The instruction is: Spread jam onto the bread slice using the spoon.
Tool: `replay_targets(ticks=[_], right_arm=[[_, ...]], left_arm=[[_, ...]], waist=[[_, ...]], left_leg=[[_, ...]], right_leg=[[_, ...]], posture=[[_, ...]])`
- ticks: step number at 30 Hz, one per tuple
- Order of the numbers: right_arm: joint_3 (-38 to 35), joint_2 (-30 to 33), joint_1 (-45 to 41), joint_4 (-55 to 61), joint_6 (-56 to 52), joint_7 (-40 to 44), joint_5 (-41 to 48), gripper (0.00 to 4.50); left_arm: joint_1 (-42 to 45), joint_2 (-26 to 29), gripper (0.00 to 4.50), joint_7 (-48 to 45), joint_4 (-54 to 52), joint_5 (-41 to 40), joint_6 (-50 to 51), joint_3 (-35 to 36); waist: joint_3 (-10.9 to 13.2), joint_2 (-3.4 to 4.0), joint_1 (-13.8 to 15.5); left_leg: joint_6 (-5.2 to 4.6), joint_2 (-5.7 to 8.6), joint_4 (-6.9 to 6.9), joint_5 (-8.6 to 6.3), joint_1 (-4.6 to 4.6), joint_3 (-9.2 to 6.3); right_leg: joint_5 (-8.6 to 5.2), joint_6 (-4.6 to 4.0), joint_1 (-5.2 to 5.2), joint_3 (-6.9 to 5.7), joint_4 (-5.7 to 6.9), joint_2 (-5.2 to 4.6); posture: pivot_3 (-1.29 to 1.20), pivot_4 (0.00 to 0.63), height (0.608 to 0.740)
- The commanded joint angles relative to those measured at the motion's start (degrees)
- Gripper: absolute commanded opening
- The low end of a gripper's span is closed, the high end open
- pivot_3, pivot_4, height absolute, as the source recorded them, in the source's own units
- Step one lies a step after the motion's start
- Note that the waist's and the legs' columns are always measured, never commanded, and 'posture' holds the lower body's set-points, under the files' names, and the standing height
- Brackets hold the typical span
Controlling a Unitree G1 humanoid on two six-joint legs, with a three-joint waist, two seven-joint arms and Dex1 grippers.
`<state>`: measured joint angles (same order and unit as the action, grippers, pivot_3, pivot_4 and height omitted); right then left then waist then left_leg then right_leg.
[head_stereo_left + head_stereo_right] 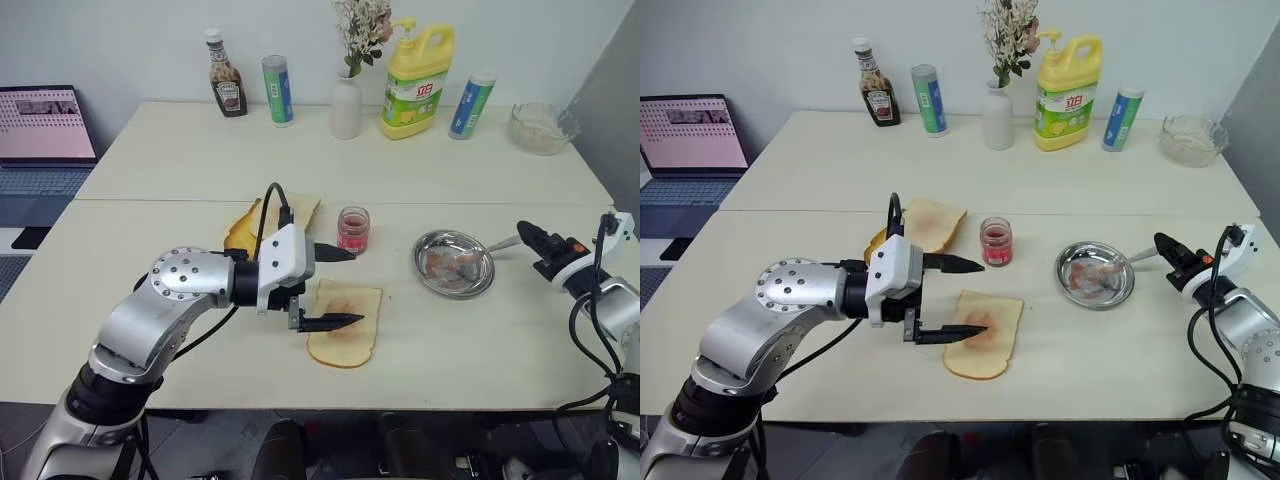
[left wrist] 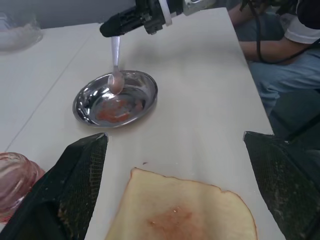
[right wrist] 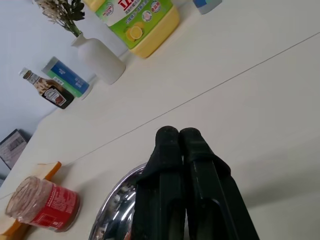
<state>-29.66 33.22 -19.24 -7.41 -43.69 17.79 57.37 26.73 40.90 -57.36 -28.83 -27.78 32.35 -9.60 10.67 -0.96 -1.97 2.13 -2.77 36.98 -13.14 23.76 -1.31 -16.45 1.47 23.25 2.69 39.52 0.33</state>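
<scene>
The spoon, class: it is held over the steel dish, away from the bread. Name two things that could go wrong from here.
1. The right gripper pinches the spoon only at its handle end, so the spoon might twist or slip into the steel dish.
2. The open left gripper hangs well above the bread slice, by the jam; a careless swing might dent the slice or tip the jar.

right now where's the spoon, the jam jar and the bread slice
spoon (image 2: 116, 80), left wrist view, on its bowl over the steel dish
jam jar (image 1: 353, 230), left eye view, on its glass side
bread slice (image 1: 345, 325), left eye view, on its jam-smeared middle
</scene>
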Motion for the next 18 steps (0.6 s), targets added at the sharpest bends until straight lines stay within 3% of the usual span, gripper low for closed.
replay_targets(ticks=[1, 8, 12, 18], right_arm=[[-0.01, 1.75, -2.73, -3.46, 2.01, 2.79, -3.14, 0.01], [1.57, 2.26, -3.83, -7.11, 2.93, 5.56, -8.93, 0.01], [4.66, 3.1, -2.11, -4.84, 5.55, 8.6, -13.8, 1.0], [8.96, 4.25, 0.63, -0.71, 12.42, 13.29, -21.51, 3.2]], left_arm=[[1.65, -1.44, 4.5, 2.48, -2.08, 0.91, 1.19, -1.29], [4.11, -3.53, 4.5, 3.97, -2.09, 1.29, 2.85, -2.68], [4.73, -3.91, 4.5, 4.17, -2.13, 1.94, 2.71, -3.9], [4.08, -4.5, 4.5, 3.93, -1.46, 2.96, 1.08, -4.77]], waist=[[0.0, 0.0, 0.03], [-0.01, 0.01, 0.12], [-0.01, 0.01, 0.18], [-0.01, 0.01, 0.12]], left_leg=[[0.0, 0.0, 0.01, 0.0, 0.0, 0.01], [0.0, 0.03, 0.02, 0.0, 0.01, 0.01], [0.01, 0.03, 0.03, 0.0, 0.0, 0.01], [0.01, 0.03, 0.03, 0.0, 0.0, 0.02]], right_leg=[[0.0, 0.0, -0.01, 0.01, 0.0, 0.0], [0.0, 0.0, -0.02, 0.02, -0.01, -0.04], [0.0, 0.0, -0.02, 0.01, 0.0, -0.04], [0.0, 0.0, -0.02, 0.02, 0.0, -0.04]], posture=[[0.0, 0.15, 0.74], [0.0, 0.15, 0.74], [0.0, 0.15, 0.74], [0.0, 0.15, 0.74]])
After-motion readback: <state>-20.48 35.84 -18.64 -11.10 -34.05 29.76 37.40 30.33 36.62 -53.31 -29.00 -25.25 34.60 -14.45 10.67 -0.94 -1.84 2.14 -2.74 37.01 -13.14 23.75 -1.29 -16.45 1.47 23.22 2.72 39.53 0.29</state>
